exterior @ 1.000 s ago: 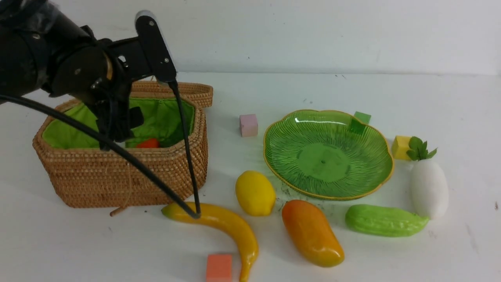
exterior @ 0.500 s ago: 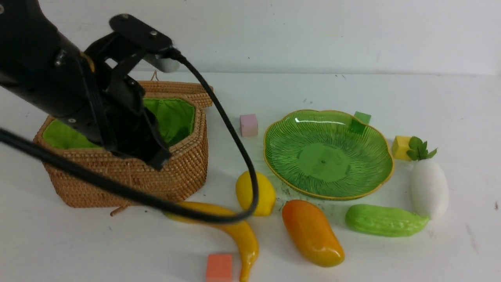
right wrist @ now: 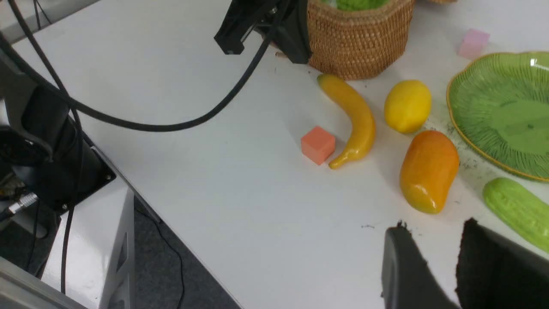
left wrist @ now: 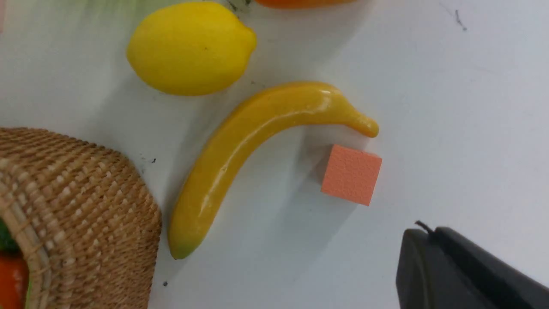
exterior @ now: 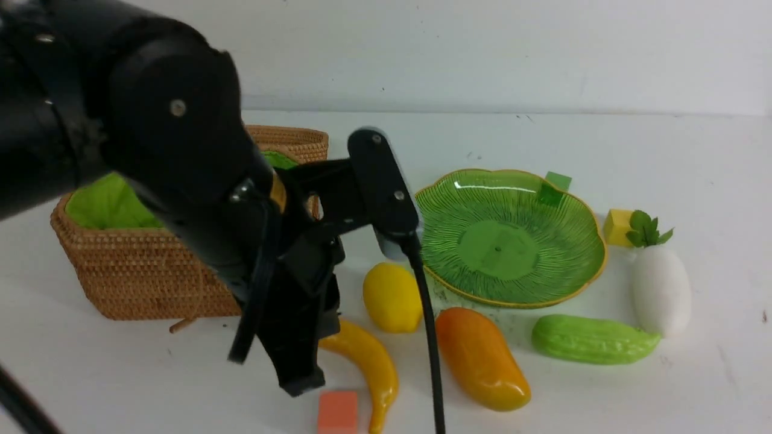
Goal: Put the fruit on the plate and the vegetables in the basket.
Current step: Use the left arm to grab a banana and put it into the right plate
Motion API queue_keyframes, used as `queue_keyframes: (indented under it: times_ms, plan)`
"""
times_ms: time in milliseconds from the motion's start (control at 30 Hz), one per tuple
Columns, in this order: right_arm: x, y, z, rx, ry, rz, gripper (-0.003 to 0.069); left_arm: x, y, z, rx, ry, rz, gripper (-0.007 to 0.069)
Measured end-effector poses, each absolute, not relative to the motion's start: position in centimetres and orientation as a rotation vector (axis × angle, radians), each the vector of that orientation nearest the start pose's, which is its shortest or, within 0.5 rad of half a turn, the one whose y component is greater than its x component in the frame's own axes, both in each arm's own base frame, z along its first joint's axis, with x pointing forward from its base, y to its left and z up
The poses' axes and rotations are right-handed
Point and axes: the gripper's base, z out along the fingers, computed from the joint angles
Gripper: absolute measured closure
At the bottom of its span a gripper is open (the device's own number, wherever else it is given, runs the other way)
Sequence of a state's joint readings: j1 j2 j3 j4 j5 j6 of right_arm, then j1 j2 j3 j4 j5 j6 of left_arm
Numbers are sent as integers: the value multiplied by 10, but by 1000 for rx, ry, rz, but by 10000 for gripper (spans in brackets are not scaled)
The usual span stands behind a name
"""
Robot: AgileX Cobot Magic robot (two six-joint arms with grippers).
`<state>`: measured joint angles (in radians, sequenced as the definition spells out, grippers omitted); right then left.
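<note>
Three fruits, the banana [exterior: 368,361], lemon [exterior: 392,296] and mango [exterior: 480,357], lie on the table [exterior: 603,138] in front of the bare plate [exterior: 579,265], with the gourd [exterior: 591,339] and radish [exterior: 660,289] by its right edge and the basket [exterior: 139,277] at the left, while the left gripper [exterior: 298,377] hangs high over the table. From the left wrist, its jaws are pressed together on nothing and a carrot [left wrist: 10,279] shows inside the basket, so I judge the banana comes next. From the right wrist, the right gripper [right wrist: 448,262] hovers high up, well away from the mango, jaws slightly apart and empty
</note>
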<state>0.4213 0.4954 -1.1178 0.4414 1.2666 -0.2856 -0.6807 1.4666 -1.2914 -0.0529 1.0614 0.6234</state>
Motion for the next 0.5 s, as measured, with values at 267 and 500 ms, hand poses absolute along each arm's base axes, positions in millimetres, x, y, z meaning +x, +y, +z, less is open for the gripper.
queue_keyframes:
  times_ms: [267, 500]
  plan:
    - [2, 40, 429, -823, 1939, 592, 451, 259, -215, 273, 1848, 2095, -30, 396]
    - [2, 40, 429, -822, 1941, 583, 445, 287, -226, 232, 1965, 1969, 146, 105]
